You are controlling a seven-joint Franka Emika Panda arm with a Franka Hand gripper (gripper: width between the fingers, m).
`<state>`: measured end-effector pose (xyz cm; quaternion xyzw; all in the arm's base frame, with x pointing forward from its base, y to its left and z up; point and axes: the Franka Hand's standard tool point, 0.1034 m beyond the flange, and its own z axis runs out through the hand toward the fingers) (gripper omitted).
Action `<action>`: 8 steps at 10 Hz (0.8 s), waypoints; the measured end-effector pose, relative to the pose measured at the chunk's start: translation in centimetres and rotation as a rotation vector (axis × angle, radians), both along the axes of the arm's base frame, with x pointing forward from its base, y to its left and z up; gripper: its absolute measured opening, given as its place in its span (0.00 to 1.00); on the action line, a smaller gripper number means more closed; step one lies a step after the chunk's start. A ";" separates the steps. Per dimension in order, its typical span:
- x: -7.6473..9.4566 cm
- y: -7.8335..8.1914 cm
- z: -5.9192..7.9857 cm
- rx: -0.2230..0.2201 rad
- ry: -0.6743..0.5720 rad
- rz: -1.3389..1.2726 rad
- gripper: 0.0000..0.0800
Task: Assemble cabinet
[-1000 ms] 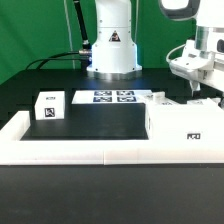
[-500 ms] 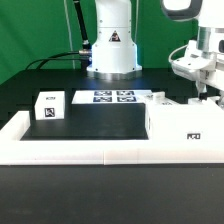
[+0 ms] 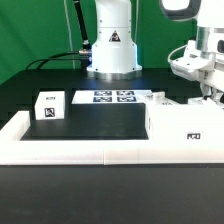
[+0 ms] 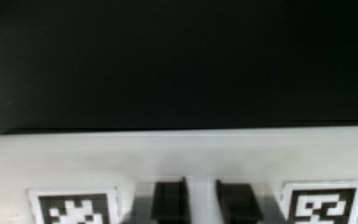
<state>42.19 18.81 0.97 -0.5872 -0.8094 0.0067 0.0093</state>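
The cabinet's large white box piece [image 3: 185, 125] stands at the exterior view's right, against the low rim wall, with a tag on its front. A small white tagged cube [image 3: 50, 105] stands at the left. A thin white piece [image 3: 160, 98] lies just behind the large box. My gripper [image 3: 207, 96] hangs over the thin white piece, close above it. In the wrist view the gripper [image 4: 197, 205] has its two dark fingers close together with the thin white piece's raised grip between them, over a white surface [image 4: 176, 160] carrying two tags.
The low white rim wall [image 3: 90, 152] runs along the front and up the left side. The marker board [image 3: 112, 97] lies flat behind the black mat, before the robot base [image 3: 110, 45]. Black table shows beyond the white piece in the wrist view.
My gripper has been closing in place on the thin white piece behind the large box. The cabinet pieces have not moved.
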 end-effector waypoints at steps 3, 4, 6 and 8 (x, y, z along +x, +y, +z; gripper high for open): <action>0.0 0.0 0.0 0.000 0.000 0.000 0.09; 0.0 -0.3 0.2 -0.003 0.000 -0.017 0.09; 0.2 -2.0 2.0 -0.021 -0.022 -0.109 0.09; 0.6 -3.9 3.6 -0.035 -0.044 -0.157 0.09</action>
